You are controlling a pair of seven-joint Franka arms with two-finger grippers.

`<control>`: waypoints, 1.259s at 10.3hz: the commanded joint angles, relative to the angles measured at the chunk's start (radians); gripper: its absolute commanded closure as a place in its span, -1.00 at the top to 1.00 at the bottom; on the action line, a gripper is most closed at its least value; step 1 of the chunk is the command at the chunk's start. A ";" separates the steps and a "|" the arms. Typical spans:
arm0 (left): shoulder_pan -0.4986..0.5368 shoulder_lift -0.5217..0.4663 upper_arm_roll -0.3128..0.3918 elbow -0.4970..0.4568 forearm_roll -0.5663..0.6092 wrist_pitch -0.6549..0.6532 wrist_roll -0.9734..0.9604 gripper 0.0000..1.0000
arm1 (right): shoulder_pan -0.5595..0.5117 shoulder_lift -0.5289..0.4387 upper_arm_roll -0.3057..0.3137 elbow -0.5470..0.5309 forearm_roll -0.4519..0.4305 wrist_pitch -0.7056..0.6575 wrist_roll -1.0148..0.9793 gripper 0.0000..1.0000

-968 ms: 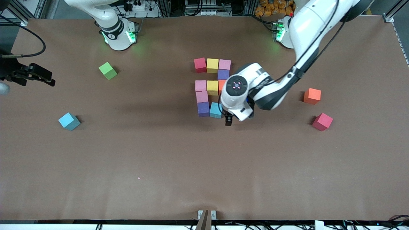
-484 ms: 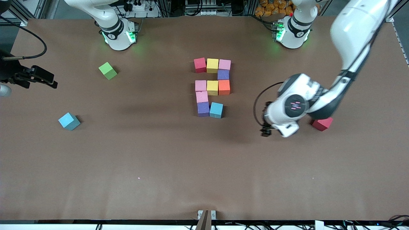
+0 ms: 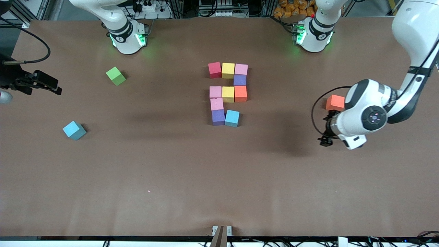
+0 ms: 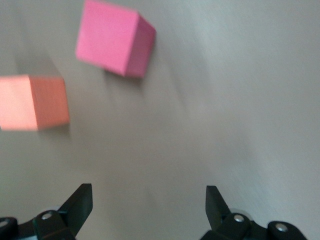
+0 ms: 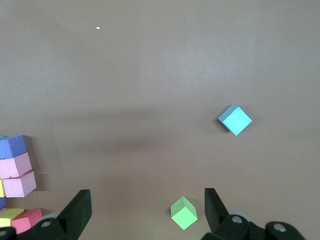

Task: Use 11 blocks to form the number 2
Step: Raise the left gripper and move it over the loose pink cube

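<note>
Several blocks stand together mid-table: a red [image 3: 214, 69], yellow [image 3: 228, 70] and pink [image 3: 241, 69] row, a purple one [image 3: 239, 80], a pink [image 3: 215, 92], yellow [image 3: 228, 94] and orange [image 3: 240, 93] row, then pink [image 3: 216, 104], purple [image 3: 218, 117] and light blue [image 3: 232, 118]. My left gripper [image 3: 325, 140] [image 4: 149, 200] hangs open and empty over the left arm's end, beside a loose orange block [image 3: 335, 102] [image 4: 32, 102] and a pinkish-red block [image 4: 114, 37]. The left hand hides that pinkish-red block in the front view. My right gripper [image 5: 147, 200] waits open and empty, high over the right arm's end.
A green cube [image 3: 115, 75] [image 5: 183, 213] and a loose light blue block [image 3: 74, 130] [image 5: 234, 120] lie toward the right arm's end. The brown table [image 3: 219, 178] has bare surface nearer the front camera. The arms' bases [image 3: 127, 37] stand along the table's edge farthest from the front camera.
My left arm has swung from the light blue block at the figure toward the left arm's end, and now covers the pinkish-red block. The right arm has not moved.
</note>
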 commanded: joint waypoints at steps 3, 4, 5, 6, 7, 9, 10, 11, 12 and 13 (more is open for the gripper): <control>0.221 -0.174 -0.047 -0.289 0.115 0.282 0.174 1.00 | 0.001 -0.020 0.000 -0.017 0.011 -0.010 0.002 1.00; 0.254 -0.171 -0.047 -0.320 0.179 0.349 0.174 1.00 | 0.002 -0.020 0.002 -0.017 0.011 -0.016 0.003 1.00; 0.263 -0.157 -0.047 -0.322 0.215 0.361 0.176 1.00 | 0.005 -0.022 0.003 -0.018 0.011 -0.020 0.004 1.00; 0.265 -0.145 -0.044 -0.315 0.252 0.362 0.176 1.00 | 0.005 -0.022 0.003 -0.018 0.011 -0.033 0.004 1.00; 0.266 -0.136 -0.041 -0.312 0.273 0.363 0.186 1.00 | 0.004 -0.020 0.003 -0.015 0.012 -0.027 0.004 1.00; 0.271 -0.101 -0.020 -0.299 0.276 0.365 0.226 1.00 | 0.013 -0.019 0.009 -0.015 0.014 -0.027 0.005 1.00; 0.271 -0.085 -0.015 -0.286 0.276 0.368 0.237 1.00 | 0.015 -0.019 0.009 -0.015 0.014 -0.027 0.005 1.00; 0.272 -0.061 -0.005 -0.266 0.276 0.368 0.240 1.00 | 0.015 -0.019 0.008 -0.015 0.014 -0.030 0.005 1.00; 0.272 -0.032 0.005 -0.250 0.276 0.368 0.248 1.00 | 0.009 -0.020 0.006 -0.015 0.014 -0.034 0.005 1.00; 0.272 -0.016 0.008 -0.241 0.276 0.368 0.248 1.00 | 0.004 -0.020 0.002 -0.017 0.014 -0.034 0.004 1.00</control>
